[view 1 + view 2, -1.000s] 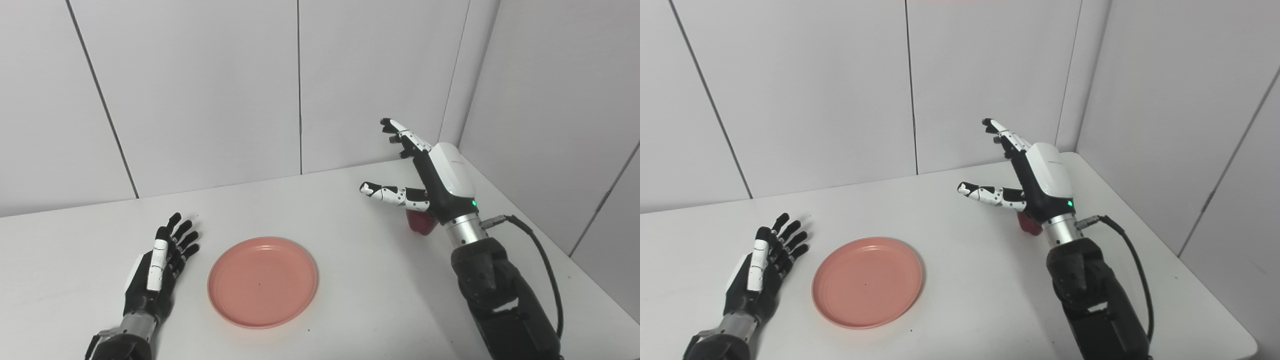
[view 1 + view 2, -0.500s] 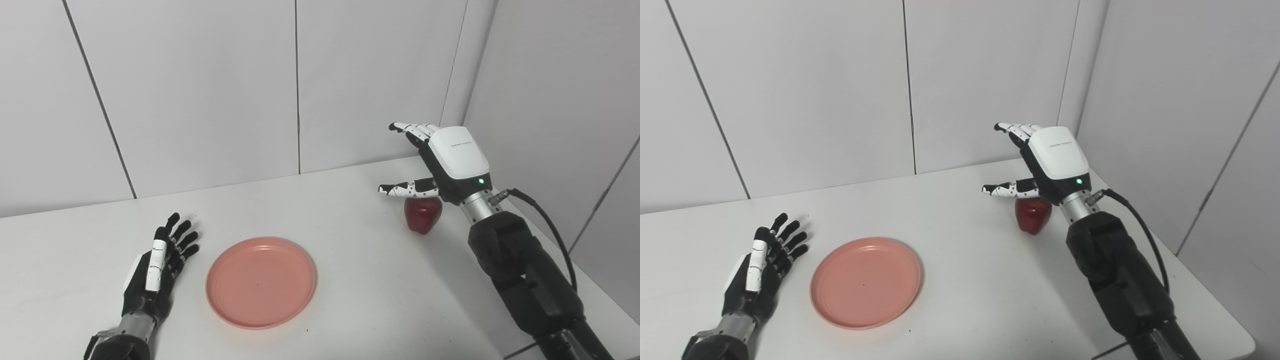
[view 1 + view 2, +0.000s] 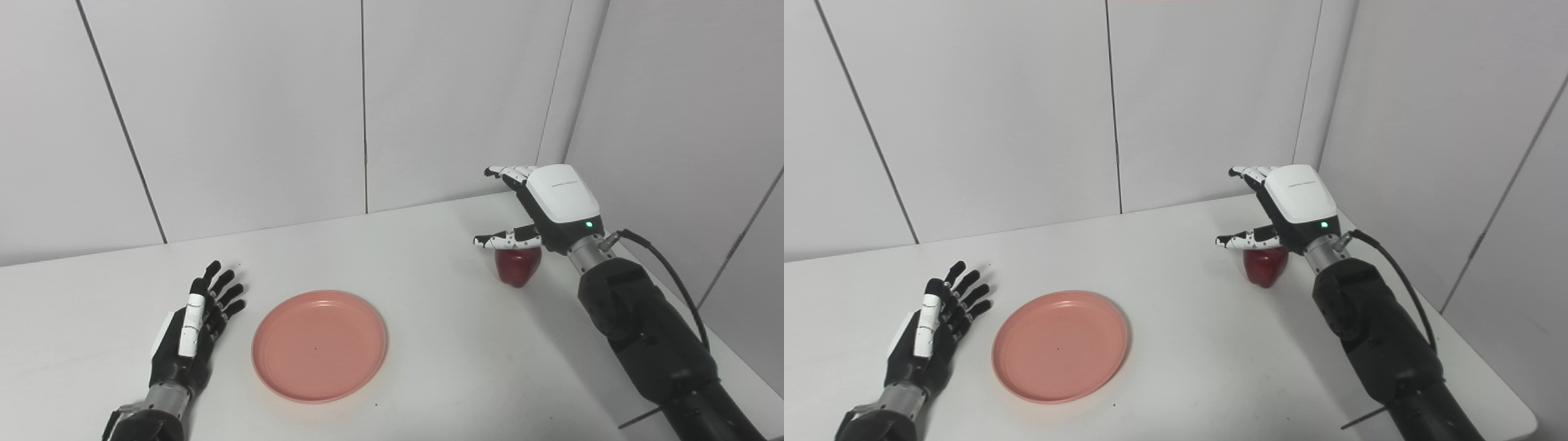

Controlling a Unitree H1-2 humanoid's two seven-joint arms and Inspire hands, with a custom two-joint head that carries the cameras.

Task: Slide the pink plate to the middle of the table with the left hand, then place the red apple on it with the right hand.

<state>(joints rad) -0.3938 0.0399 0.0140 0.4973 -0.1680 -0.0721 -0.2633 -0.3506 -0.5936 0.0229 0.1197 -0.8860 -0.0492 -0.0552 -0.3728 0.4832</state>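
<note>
The pink plate [image 3: 319, 345] lies flat on the white table [image 3: 441, 343], left of the middle. My left hand [image 3: 193, 327] rests open on the table just left of the plate, fingers spread, not touching it. The red apple [image 3: 517, 266] stands on the table at the right, near the back. My right hand [image 3: 545, 205] hovers open directly above and behind the apple, thumb stretched out over its top, fingers extended; part of the apple is hidden under the thumb. In the right eye view the apple [image 3: 1265, 266] shows below the same hand [image 3: 1289, 205].
White wall panels [image 3: 245, 110] close off the back and the right side. The table's right edge [image 3: 1507, 392] runs close beside my right forearm. A black cable [image 3: 667, 272] loops from the right wrist.
My right hand has moved right and back, then sunk lower over the apple, with its fingers still apart. The left hand and the plate have stayed put.
</note>
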